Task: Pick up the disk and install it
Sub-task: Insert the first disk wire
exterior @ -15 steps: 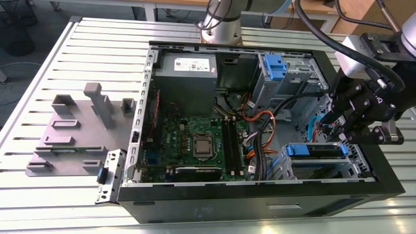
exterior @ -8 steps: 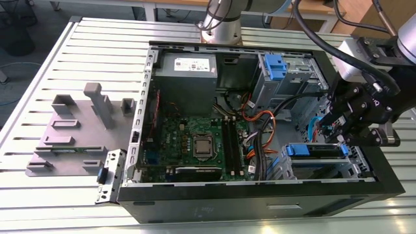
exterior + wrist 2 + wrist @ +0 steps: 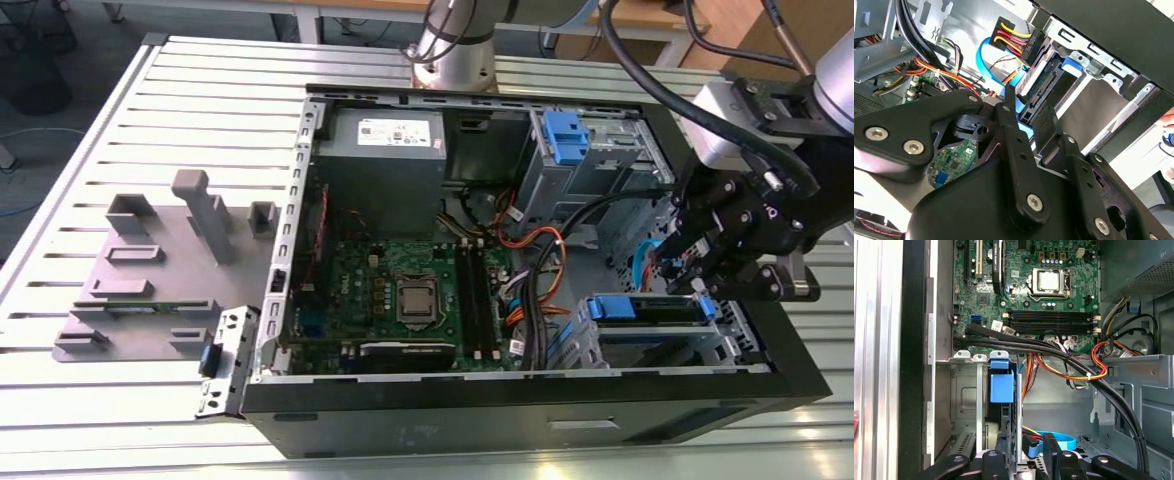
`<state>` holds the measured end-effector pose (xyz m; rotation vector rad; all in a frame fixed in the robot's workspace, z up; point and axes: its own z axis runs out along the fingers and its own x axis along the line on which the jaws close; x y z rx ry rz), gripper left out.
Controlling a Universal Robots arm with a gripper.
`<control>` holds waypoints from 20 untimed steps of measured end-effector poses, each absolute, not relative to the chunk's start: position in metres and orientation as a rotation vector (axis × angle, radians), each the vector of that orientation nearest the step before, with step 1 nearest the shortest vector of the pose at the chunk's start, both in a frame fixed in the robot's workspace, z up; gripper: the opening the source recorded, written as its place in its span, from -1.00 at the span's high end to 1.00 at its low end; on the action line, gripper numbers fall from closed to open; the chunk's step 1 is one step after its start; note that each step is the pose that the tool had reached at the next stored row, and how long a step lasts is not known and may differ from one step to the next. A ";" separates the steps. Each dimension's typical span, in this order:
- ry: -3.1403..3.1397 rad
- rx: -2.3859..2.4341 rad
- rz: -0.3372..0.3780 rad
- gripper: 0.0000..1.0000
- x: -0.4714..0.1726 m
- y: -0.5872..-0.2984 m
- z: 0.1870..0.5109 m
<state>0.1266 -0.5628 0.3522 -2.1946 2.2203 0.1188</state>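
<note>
Beside the connector end of the disk (image 3: 1044,82), the black gripper (image 3: 1031,107) has its jaws apart. One finger (image 3: 1013,132) lies close against the disk's end. In the first wrist view a gap shows between the other finger (image 3: 1052,452) and the disk's edge.

- Disk: stands on edge in the metal drive bay (image 3: 1104,75) at the case's front corner, on the exterior view's right. Its blue bracket (image 3: 1072,62) wraps the far edge, and its connectors face the gripper.
- Power plug (image 3: 1011,37): black, with yellow, red and black wires. It hangs just beside the disk's connector end and is not plugged in.
- Data cable (image 3: 986,65): flat, blue, looping near the plug.
- Cable bundle (image 3: 1054,352): black sleeves and orange-red wires crossing between bay and board.
- Motherboard (image 3: 1019,295): green, flat on the case floor, with processor socket (image 3: 1048,281) and black memory slots (image 3: 1051,320).
- Second drive cage (image 3: 601,150): grey metal with a blue tab (image 3: 563,140), at the case's front.
- Power supply (image 3: 384,130): grey box with a white sticker, in the rear corner.
- Computer case (image 3: 534,420): black, lying open on its side.
- Slatted metal table (image 3: 80,440): bears the case.
- Grey fixture plate (image 3: 147,300): carries upright blocks, on the exterior view's left, well apart from the case's bay.
- Arm base (image 3: 454,50): behind the case.
</note>
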 end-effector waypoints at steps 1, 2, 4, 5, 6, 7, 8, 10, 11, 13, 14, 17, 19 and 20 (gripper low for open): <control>2.220 -2.195 0.119 0.16 0.127 -0.563 0.352; 2.220 -2.195 0.119 0.19 0.127 -0.563 0.352; 2.220 -2.195 0.119 0.32 0.127 -0.563 0.352; 2.220 -2.195 0.119 0.44 0.127 -0.563 0.352; 2.220 -2.195 0.119 0.55 0.127 -0.563 0.352; 2.220 -2.195 0.119 0.55 0.127 -0.563 0.352; 2.220 -2.195 0.119 0.67 0.127 -0.563 0.352; 2.220 -2.195 0.119 0.68 0.127 -0.563 0.352; 2.220 -2.195 0.119 0.68 0.127 -0.563 0.352; 2.220 -2.195 0.119 0.68 0.127 -0.563 0.352; 2.220 -2.195 0.119 0.68 0.127 -0.563 0.351; 2.220 -2.195 0.119 0.68 0.127 -0.563 0.351; 2.220 -2.195 0.119 0.68 0.127 -0.563 0.351; 2.220 -2.195 0.119 0.68 0.127 -0.563 0.351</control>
